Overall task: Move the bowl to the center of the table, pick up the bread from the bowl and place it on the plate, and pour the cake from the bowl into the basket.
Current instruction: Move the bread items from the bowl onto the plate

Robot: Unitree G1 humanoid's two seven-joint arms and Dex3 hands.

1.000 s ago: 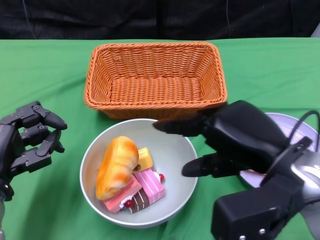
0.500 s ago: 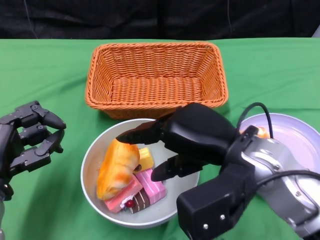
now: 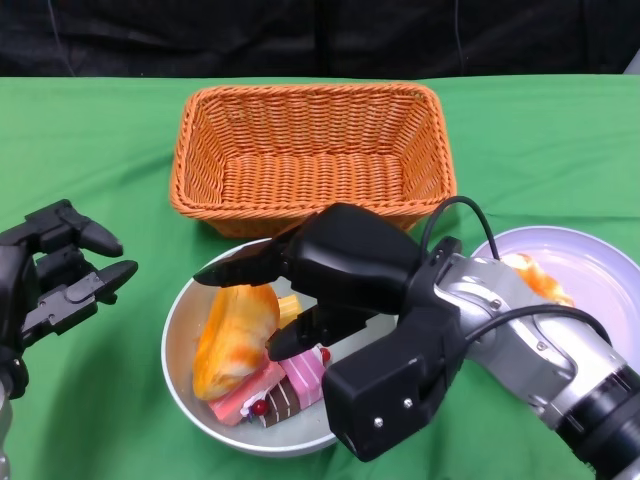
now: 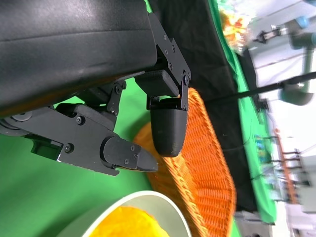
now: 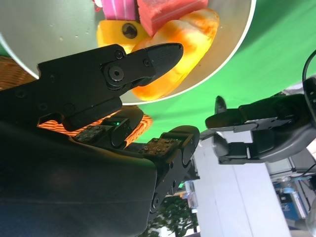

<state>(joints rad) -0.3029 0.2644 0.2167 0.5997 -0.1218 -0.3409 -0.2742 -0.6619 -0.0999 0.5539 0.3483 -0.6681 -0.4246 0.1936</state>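
The grey bowl [image 3: 172,330] sits in front of the orange wicker basket [image 3: 310,150]. In it lies the golden bread [image 3: 232,340], with pink cake [image 3: 302,372] and yellow cake [image 3: 291,308] beside it. My right hand [image 3: 335,270] hovers over the bowl with its fingers spread. One finger reaches over the bread's top and another points at its side. In the right wrist view a fingertip [image 5: 158,54] lies across the bread [image 5: 187,42]. My left hand [image 3: 55,280] stays open to the left of the bowl, holding nothing.
A pale plate [image 3: 595,265] lies at the right, partly behind my right forearm, with an orange-and-white piece [image 3: 535,278] on it. The basket's front wall stands close behind the bowl. Green cloth covers the table, and a dark backdrop runs along its far edge.
My right hand has swung left from the bowl's right rim to over the bread, uncovering the plate. The left hand's fingers have closed a little. The bowl has not moved.
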